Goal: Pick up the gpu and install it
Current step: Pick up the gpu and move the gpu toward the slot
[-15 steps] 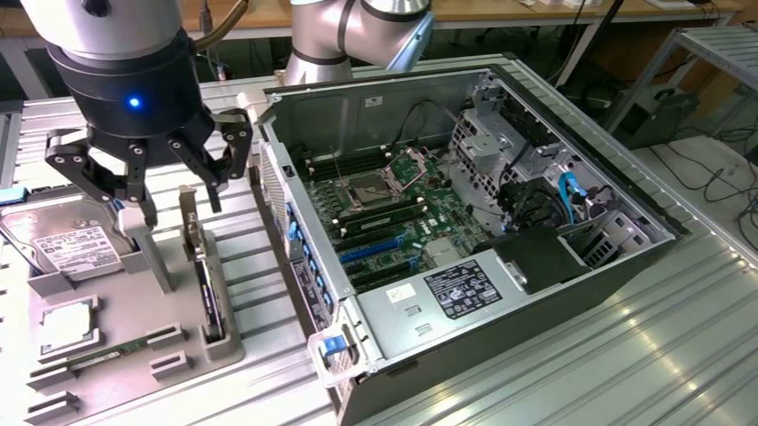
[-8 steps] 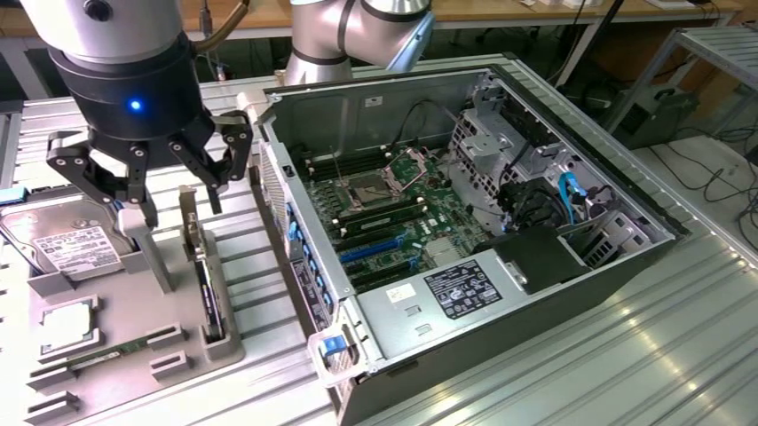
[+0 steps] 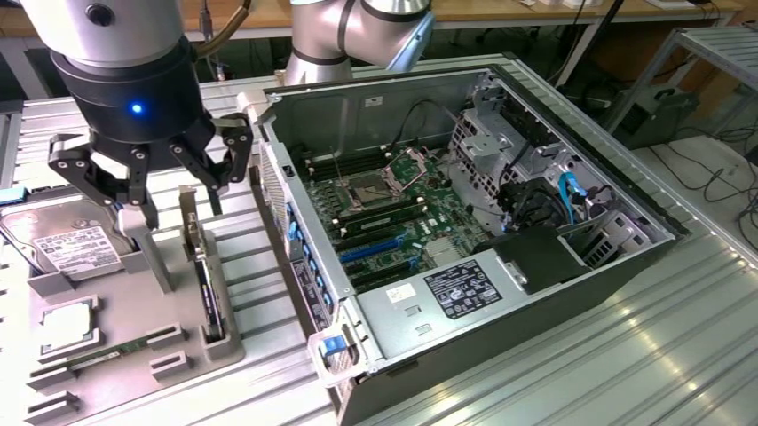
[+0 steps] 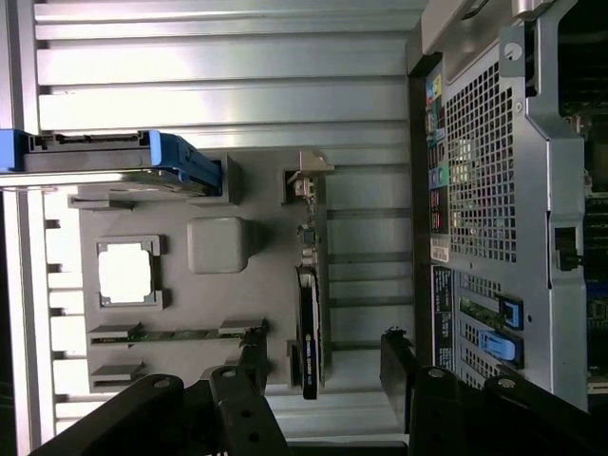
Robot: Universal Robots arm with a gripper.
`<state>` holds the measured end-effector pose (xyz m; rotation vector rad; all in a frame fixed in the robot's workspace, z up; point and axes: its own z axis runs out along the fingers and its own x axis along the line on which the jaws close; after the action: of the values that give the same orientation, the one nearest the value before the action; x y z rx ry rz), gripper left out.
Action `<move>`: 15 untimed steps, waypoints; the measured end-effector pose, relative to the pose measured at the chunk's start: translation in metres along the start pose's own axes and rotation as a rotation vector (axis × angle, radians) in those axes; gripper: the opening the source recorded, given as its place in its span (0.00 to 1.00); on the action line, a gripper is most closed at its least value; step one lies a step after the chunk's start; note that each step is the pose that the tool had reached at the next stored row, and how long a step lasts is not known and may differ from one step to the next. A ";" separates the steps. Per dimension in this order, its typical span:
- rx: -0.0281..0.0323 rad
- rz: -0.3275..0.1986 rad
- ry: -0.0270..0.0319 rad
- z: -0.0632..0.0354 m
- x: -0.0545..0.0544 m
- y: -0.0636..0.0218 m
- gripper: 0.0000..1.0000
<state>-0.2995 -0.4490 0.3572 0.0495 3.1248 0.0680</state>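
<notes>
On my screen the biggest thing is the open computer case (image 3: 355,115), lying on its side with the motherboard bare and its perforated rear panel (image 4: 484,190) turned toward the grey parts tray (image 3: 119,306) just beside it. The gripper (image 3: 172,202) hangs over that tray with its black fingers (image 3: 219,191) spread wide, clamped on nothing. A hard drive (image 3: 71,248) stands propped at the tray's far end, on the exterior view's left. The gpu (image 3: 204,275) stands on edge in a slot along the tray side nearest the case, its metal bracket uppermost. From the wrist I see the card (image 4: 309,328) between the fingertips (image 4: 394,351), with a gap on either side and no contact
</notes>
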 end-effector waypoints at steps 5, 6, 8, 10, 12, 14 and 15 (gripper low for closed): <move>0.0001 0.000 0.0001 0.0015 0.000 -0.0001 0.60; 0.0000 -0.001 0.0001 0.0018 0.000 -0.0001 0.60; 0.0001 -0.001 0.0001 0.0023 0.000 -0.0001 0.60; 0.0000 -0.001 0.0001 0.0029 0.000 -0.0001 0.60; 0.0000 -0.001 0.0001 0.0035 0.000 -0.0001 0.60; 0.0000 -0.001 0.0002 0.0043 0.000 -0.0002 0.60; 0.0000 -0.002 0.0001 0.0045 0.000 -0.0002 0.60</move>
<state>-0.2995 -0.4490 0.3527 0.0472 3.1249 0.0680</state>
